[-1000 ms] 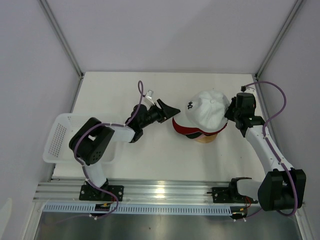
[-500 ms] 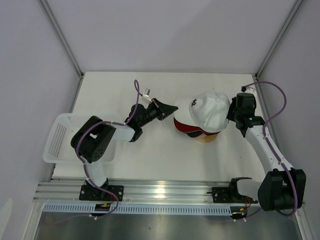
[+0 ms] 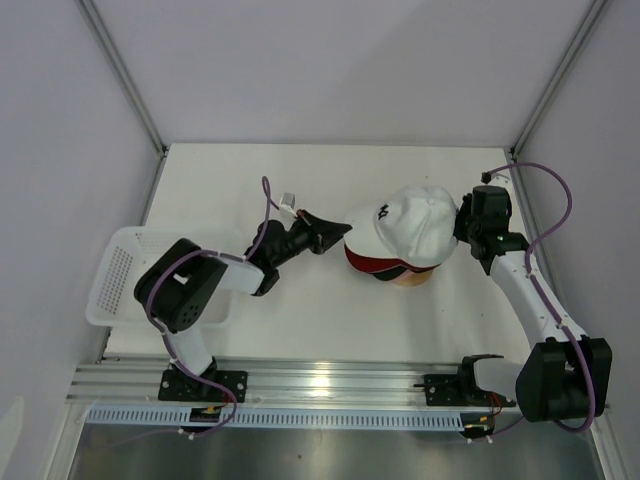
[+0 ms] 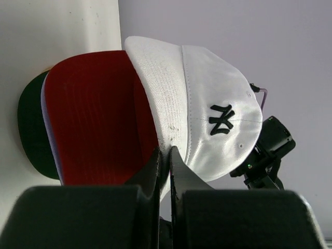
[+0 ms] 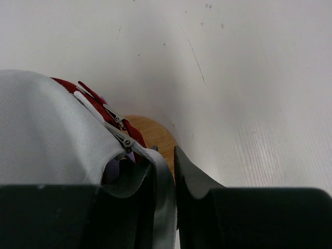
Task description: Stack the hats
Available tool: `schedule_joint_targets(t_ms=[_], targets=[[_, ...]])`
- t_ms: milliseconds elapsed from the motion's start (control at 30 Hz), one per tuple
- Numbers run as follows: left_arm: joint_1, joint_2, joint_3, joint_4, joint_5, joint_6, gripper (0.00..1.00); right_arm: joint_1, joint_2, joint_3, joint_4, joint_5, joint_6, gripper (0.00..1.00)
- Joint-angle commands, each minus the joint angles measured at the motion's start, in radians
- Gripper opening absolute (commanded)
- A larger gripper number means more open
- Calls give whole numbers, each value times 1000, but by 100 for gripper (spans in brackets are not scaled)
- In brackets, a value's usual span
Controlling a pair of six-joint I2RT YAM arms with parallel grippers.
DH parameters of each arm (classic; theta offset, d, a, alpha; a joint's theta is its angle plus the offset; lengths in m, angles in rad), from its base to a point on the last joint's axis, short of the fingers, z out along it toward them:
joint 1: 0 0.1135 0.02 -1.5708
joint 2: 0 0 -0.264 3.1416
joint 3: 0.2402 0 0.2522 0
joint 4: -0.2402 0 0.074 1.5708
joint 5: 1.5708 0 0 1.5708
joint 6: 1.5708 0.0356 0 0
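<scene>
1. Left gripper point(image 4: 165, 158): fingers pressed flat together, clenched on the front rim of the white cap point(image 4: 207, 88). In the left wrist view the white brim runs down into the seam between the two fingers at lower centre.
2. In the top view this gripper point(image 3: 338, 230) sits left of centre, its tip meeting the brim tip of the white cap point(image 3: 412, 222).
3. Just left of the white brim in the left wrist view is a broad red brim face. I cannot tell whether it is this cap's underside or another cap's.
4. Further left are a thin lavender edge point(image 4: 49, 140) and then a dark green brim point(image 4: 31, 129) at the left of the frame.
5. Right gripper point(image 5: 165, 179): partly closed, grasping the pale strap at the back of the white cap point(image 5: 46, 129). The strap runs down between the two fingers at bottom centre.
6. Red cap point(image 5: 96, 98) shows under the white one, with metal clasps beside it.
7. A round wooden stand point(image 5: 153, 136) sits beneath the caps, right of the red fabric.
8. Top view: the caps are piled on the stand at centre-right of the table point(image 3: 300, 320), white cap uppermost and held at both ends.
9. White basket point(image 3: 112, 270) sits at the left edge, well apart from the pile.
</scene>
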Motion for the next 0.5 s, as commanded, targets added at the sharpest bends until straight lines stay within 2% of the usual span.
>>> schedule_joint_targets(t_ms=[0,200,467], targets=[[-26,-17,-31,-120,-7,17,1,15,12,-14,-27,-19,0,22],[-60,0,-35,-229,-84,98,1,15,29,-16,-27,-14,1,21],[-83,-31,20,-543,-198,181,1,16,40,-6,-32,-11,1,21]])
